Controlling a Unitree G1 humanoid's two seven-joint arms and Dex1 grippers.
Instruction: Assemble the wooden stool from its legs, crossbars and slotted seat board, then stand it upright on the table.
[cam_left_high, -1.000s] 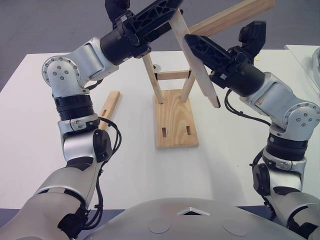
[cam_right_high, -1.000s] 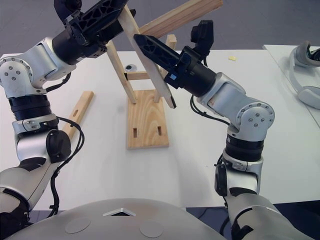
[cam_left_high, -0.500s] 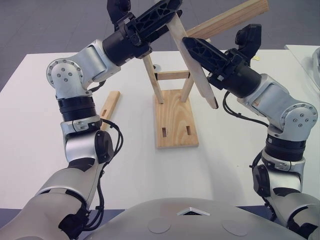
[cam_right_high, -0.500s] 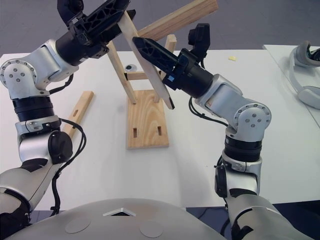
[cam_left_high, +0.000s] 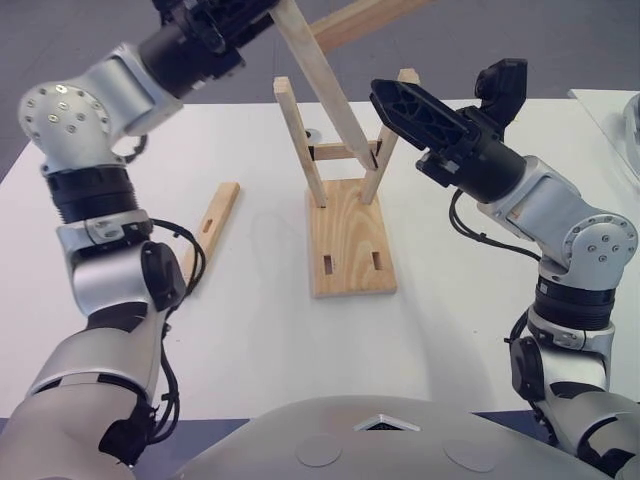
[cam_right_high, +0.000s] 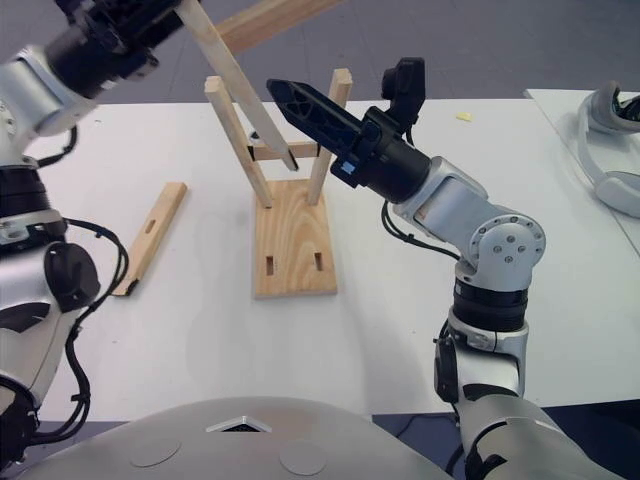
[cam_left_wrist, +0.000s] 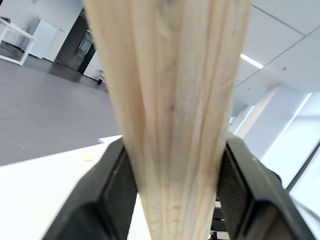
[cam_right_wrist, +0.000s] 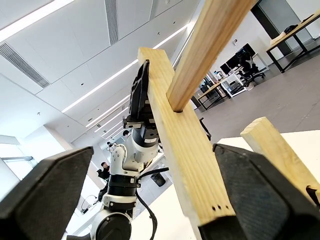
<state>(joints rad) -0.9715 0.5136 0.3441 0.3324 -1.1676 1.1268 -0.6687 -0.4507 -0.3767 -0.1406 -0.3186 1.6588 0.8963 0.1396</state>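
Your left gripper (cam_left_wrist: 172, 197) is clamped on a wooden leg (cam_left_high: 325, 85), high in the upper left of the head view, and the wrist view shows dark fingers (cam_left_wrist: 117, 190) pressed to both sides of the wood. That leg slants down toward the middle of the frame. A crossbar (cam_left_high: 360, 12) is fixed near its top and runs off the upper edge.

Your right gripper (cam_left_high: 400, 105) sits right of centre, pointing at the held leg. Its jaws stand wide apart, gripping nothing. In the right wrist view the held leg passes between the two fingers (cam_right_wrist: 47, 195).

The seat board (cam_left_high: 350, 240) lies flat on the white worktop (cam_left_high: 480, 300) in the centre. Two legs already stand in its far end, one on the left (cam_left_high: 298, 145) and one on the right (cam_left_high: 388, 135), joined by a short crossbar (cam_left_high: 345, 152). Two slots (cam_left_high: 328, 262) at the near end are still unfilled.

The held leg's lower tip hangs right at that short crossbar. You can't tell from here whether it touches.

A loose slotted leg (cam_left_high: 215, 218) lies flat on the worktop, left of the board and apart from it.
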